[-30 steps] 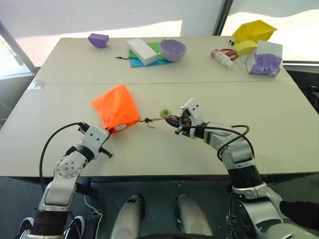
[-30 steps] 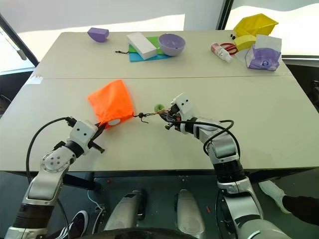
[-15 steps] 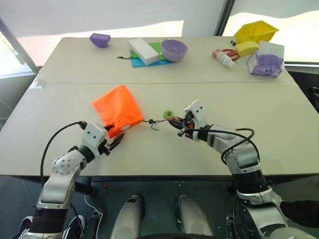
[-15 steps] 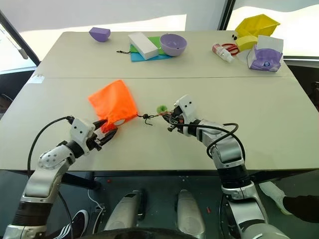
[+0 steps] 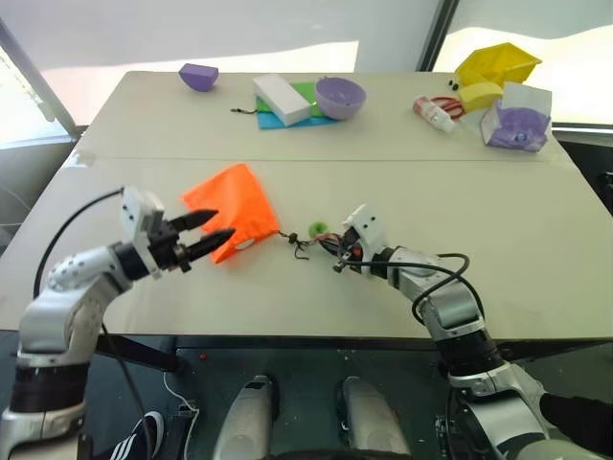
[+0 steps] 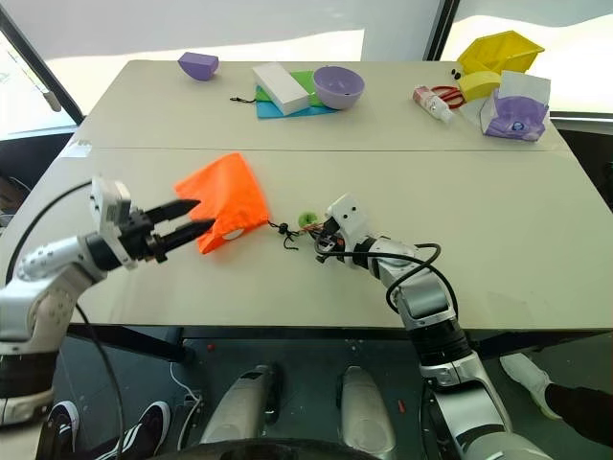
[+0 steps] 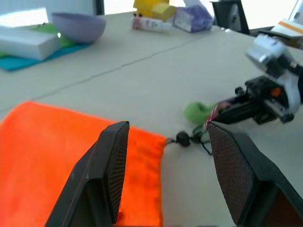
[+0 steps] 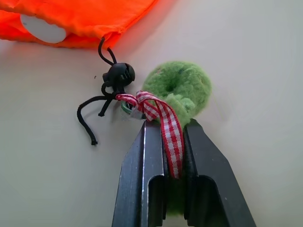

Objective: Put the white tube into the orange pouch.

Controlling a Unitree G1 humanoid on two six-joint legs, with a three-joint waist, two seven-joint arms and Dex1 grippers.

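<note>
The orange pouch lies flat on the table, its mouth toward the near right. In that mouth a small white oval shows, the end of the white tube; the rest is hidden by fabric. My left gripper hovers open and level above the pouch's near left side, fingers spread over the fabric and holding nothing. A dark cord with a toggle runs from the mouth to the green pom-pom. My right gripper is shut on the red-and-white checked ribbon tied beside the pom-pom, low over the table.
Along the far edge stand a small purple bowl, a white block on teal and green sheets, and a larger purple bowl. At the far right are a white bottle with red parts, a yellow container and a clear purple bag.
My left gripper has opened, let go of the pouch's mouth, then risen and swung level. The right gripper has sunk slightly, still shut on the ribbon.
</note>
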